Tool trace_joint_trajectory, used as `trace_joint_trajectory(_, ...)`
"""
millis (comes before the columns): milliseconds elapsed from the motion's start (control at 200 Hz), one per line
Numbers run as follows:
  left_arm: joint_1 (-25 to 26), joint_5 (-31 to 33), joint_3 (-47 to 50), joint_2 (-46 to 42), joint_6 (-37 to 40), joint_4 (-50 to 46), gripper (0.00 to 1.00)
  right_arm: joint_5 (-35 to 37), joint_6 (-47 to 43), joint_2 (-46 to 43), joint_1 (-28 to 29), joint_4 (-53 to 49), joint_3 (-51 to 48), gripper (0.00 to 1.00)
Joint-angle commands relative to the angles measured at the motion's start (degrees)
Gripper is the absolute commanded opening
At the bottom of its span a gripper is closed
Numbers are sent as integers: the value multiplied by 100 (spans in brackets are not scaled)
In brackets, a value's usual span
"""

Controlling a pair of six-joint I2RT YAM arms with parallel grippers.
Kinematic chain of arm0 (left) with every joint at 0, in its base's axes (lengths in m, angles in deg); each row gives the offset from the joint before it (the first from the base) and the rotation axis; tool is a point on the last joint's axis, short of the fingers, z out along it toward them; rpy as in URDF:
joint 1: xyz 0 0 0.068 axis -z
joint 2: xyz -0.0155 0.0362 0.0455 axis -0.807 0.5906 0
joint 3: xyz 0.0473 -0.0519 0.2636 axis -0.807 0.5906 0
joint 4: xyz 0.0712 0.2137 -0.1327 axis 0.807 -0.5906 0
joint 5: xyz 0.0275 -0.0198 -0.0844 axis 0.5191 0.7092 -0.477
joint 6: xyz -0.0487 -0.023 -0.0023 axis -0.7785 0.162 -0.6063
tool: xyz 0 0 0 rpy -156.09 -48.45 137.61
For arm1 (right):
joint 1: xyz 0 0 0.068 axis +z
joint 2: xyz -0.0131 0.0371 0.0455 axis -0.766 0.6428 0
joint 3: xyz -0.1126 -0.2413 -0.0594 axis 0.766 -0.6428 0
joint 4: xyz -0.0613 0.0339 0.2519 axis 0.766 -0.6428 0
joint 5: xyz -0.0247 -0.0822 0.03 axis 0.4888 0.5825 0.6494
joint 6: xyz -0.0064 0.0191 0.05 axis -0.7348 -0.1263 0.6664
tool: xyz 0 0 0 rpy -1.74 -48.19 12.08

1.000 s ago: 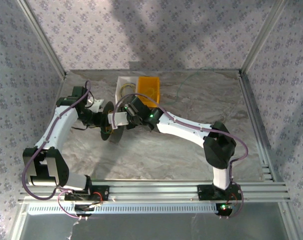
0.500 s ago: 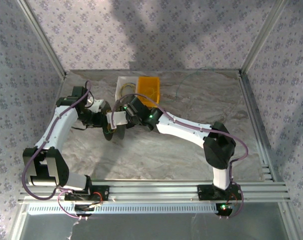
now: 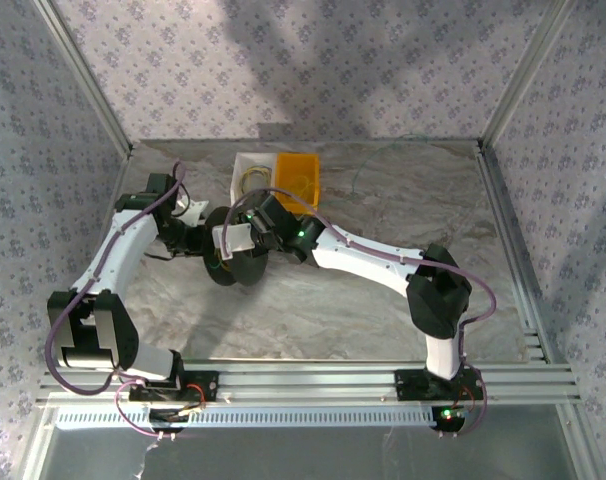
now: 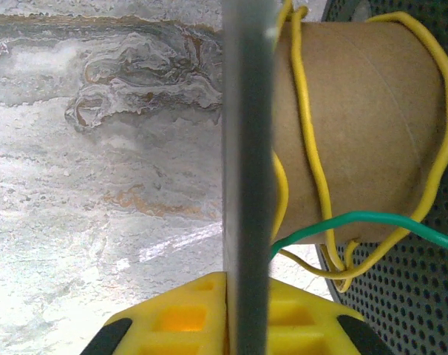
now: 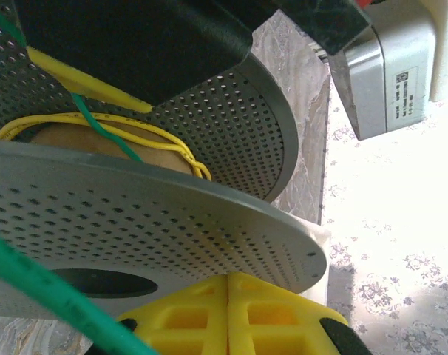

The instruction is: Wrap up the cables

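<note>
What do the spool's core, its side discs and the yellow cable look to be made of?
Core: matte brown cardboard, going by the faint spiral seam. Discs: grey perforated sheet, dull sheen, probably metal, possibly plastic. Yellow cable: smooth, glossy plastic sheath; conductor hidden.

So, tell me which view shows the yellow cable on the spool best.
Left wrist: the yellow cable loops loosely around the cardboard core, up close. Right wrist catches a short stretch between the perforated flanges. In the top external view the spool is small, and the cable is too fine to follow.

Arms (image 3: 123, 250) meet at spool (image 3: 245, 272); cable (image 3: 251, 179) lies in tray (image 3: 239, 170).
</note>
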Motion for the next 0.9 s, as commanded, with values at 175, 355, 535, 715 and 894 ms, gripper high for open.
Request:
trace_joint_trajectory(175, 199, 321, -657, 83, 65, -548, 0, 166, -526, -286, 144, 1066, -543, 0)
trace_joint_trajectory(355, 404, 766, -1188, 172, 137, -933, 0, 255, -676, -382, 167, 1428, -819, 0)
trace_joint_trajectory(535, 698, 1239, -1562, 399, 200, -1276, 0, 332, -908, -458, 201, 1869, -1123, 0)
trace_joint_trajectory(715, 903, 1506, -1743, 608, 244, -1487, 0, 375, -1101, -419, 221, 2177, -1256, 0)
trace_joint_trajectory(894, 1029, 1610, -1841, 732, 318, -1657, 0, 322, -1149, -393, 211, 2332, -1379, 0)
